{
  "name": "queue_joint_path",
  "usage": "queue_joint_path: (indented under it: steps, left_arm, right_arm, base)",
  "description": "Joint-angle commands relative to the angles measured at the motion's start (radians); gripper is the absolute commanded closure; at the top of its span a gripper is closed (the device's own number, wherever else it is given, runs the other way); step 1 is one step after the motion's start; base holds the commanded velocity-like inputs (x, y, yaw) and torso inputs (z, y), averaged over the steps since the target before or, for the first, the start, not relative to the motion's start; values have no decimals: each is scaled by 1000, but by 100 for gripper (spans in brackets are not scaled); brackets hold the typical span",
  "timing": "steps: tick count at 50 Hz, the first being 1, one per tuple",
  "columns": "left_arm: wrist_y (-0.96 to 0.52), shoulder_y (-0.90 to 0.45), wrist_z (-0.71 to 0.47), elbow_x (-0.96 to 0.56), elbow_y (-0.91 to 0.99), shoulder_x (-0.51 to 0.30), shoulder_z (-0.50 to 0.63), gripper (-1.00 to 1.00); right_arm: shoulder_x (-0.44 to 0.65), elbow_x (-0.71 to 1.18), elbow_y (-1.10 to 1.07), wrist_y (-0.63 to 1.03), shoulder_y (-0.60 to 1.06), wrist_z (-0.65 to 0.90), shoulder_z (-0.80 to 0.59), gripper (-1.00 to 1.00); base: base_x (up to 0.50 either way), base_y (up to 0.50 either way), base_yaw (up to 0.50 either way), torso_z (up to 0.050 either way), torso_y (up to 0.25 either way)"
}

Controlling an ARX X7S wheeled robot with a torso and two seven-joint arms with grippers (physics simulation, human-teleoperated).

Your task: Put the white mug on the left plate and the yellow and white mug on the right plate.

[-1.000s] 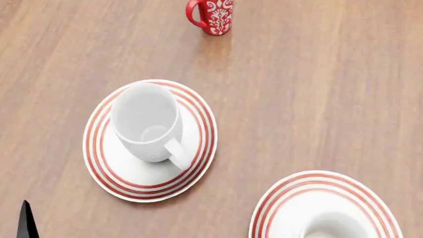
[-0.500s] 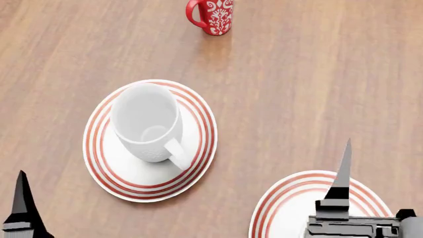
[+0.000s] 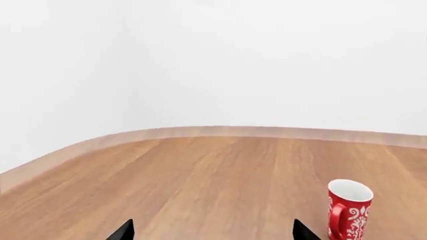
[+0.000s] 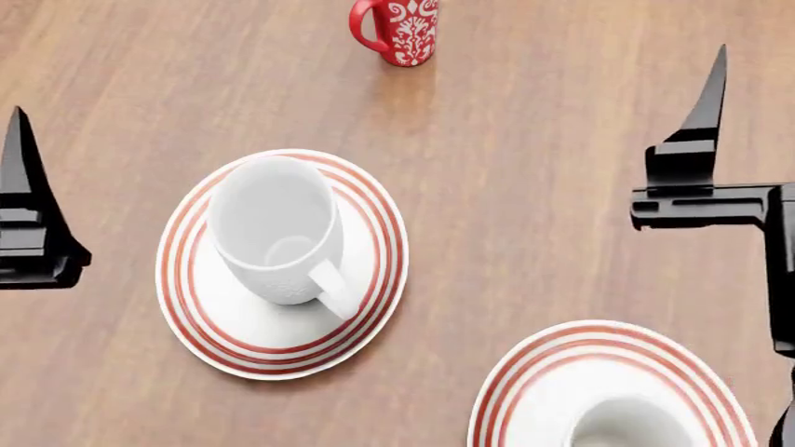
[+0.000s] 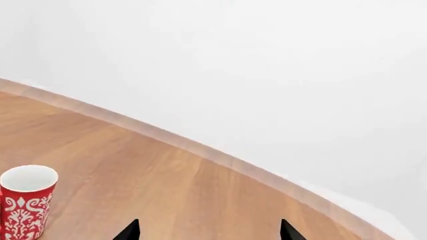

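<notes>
The white mug [image 4: 276, 228] stands upright on the left plate [image 4: 236, 326], with its handle toward me. The right plate [image 4: 546, 372] lies at the bottom right. A mug's white inside [image 4: 627, 426] shows on it at the frame edge; its outside is cut off. My left gripper [image 3: 212, 231] is open and empty; one of its fingers [image 4: 19, 182] shows left of the left plate. My right gripper [image 5: 209, 231] is open and empty; one of its fingers [image 4: 708, 98] is up above the table, beyond the right plate.
A red mug with a white floral pattern [image 4: 404, 28] stands at the far side of the wooden table, also in the left wrist view [image 3: 348, 210] and the right wrist view [image 5: 25, 200]. The table's curved far edge [image 3: 220, 131] meets a white wall.
Both grippers have moved up and forward from the bottom edge of the head view. The right one has left the right plate, uncovering the mug on it. The mugs and plates have not moved.
</notes>
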Motion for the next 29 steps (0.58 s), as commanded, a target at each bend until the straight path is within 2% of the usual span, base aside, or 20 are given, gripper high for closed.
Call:
queue_joint_path:
  steps: [1, 13, 21, 26, 29]
  left_arm:
    - [-213, -255, -28, -117, 58, 15, -60, -100]
    - [-355, -430, -104, -283, 108, -1, -177, -100]
    - [-433, -523, -174, -397, 149, -6, -239, -100]
    - [-448, -539, -198, -444, 169, -5, -265, -100]
    - [-424, -530, -177, -409, 154, -3, -248, -100]
  right_arm:
    - [36, 30, -75, 302, 310, -17, -28, -100]
    - [64, 92, -196, 543, 501, -9, -20, -100]
    - [80, 155, -278, 746, 703, -19, -38, -100]
    - [64, 195, -322, 856, 823, -22, -53, -100]
    - [58, 216, -341, 898, 873, -28, -51, -100]
  base:
    - [0, 0, 0, 0, 0]
    - [0, 0, 0, 0, 0]
    - [0, 0, 0, 0, 0]
    - [0, 0, 0, 0, 0]
    - [0, 0, 0, 0, 0]
